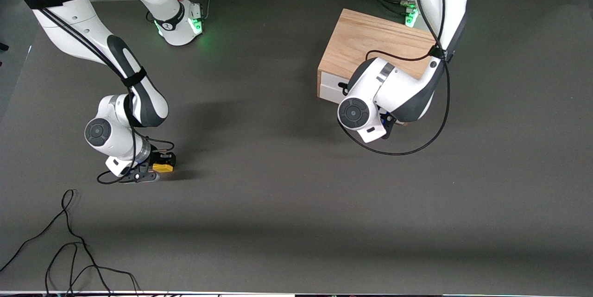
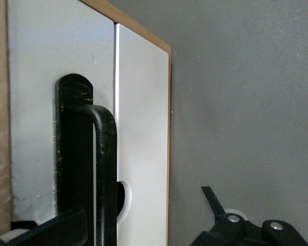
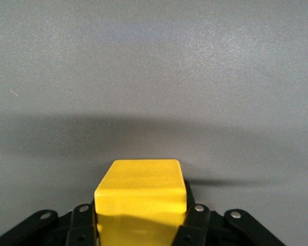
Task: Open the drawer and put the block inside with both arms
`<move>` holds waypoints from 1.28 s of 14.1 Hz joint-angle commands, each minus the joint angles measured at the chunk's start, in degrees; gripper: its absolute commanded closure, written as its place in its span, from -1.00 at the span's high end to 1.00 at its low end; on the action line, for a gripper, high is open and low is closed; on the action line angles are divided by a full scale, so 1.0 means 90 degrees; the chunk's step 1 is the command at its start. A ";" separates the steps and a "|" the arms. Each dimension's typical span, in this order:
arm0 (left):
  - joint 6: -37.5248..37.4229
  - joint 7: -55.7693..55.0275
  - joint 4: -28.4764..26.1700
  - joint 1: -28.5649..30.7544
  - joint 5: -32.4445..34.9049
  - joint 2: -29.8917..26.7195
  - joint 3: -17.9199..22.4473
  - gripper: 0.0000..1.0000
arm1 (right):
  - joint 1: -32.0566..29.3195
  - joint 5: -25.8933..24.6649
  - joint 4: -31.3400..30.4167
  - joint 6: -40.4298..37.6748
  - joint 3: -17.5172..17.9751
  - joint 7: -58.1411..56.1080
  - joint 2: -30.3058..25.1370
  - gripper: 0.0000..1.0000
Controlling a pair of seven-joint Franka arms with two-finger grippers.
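The small yellow block (image 1: 163, 167) (image 3: 141, 197) sits low at the dark table, toward the right arm's end, with my right gripper (image 1: 155, 171) (image 3: 139, 228) shut on its two sides. The light oak box (image 1: 370, 44) stands near the left arm's base, and the drawer's white front (image 1: 330, 87) (image 2: 143, 128) lies flush with it. My left gripper (image 1: 387, 123) (image 2: 138, 220) is right in front of that panel, open, with the black bar handle (image 2: 105, 169) between its fingers, close to one of them. In the front view the left wrist hides most of the handle.
Loose black cables (image 1: 69, 241) lie on the table near the front camera at the right arm's end. A cable loop (image 1: 407, 151) hangs from the left arm over the table, in front of the box. The tabletop (image 1: 278, 186) is dark grey.
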 commanded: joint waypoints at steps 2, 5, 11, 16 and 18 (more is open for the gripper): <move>-0.0090 -0.0102 0.0407 -0.0020 0.0152 0.0213 0.0020 1.00 | 0.0017 -0.0118 0.0092 0.0047 -0.0025 0.0112 0.0069 -0.29; -0.0228 -0.0102 0.0564 -0.0020 0.0142 0.0213 0.0020 1.00 | 0.0017 -0.0118 0.0092 0.0047 -0.0025 0.0112 0.0069 -0.31; -0.0150 -0.0082 0.0544 -0.0010 0.0171 0.0330 0.0029 1.00 | 0.0017 -0.0118 0.0092 0.0047 -0.0025 0.0112 0.0069 -0.36; -0.0082 -0.0043 0.0583 0.0000 0.0229 0.0379 0.0029 1.00 | 0.0017 -0.0118 0.0092 0.0047 -0.0016 0.0112 0.0069 -0.39; -0.0043 -0.0033 0.0710 0.0000 0.0259 0.0457 0.0029 1.00 | 0.0017 -0.0118 0.0092 0.0047 -0.0025 0.0112 0.0069 -0.39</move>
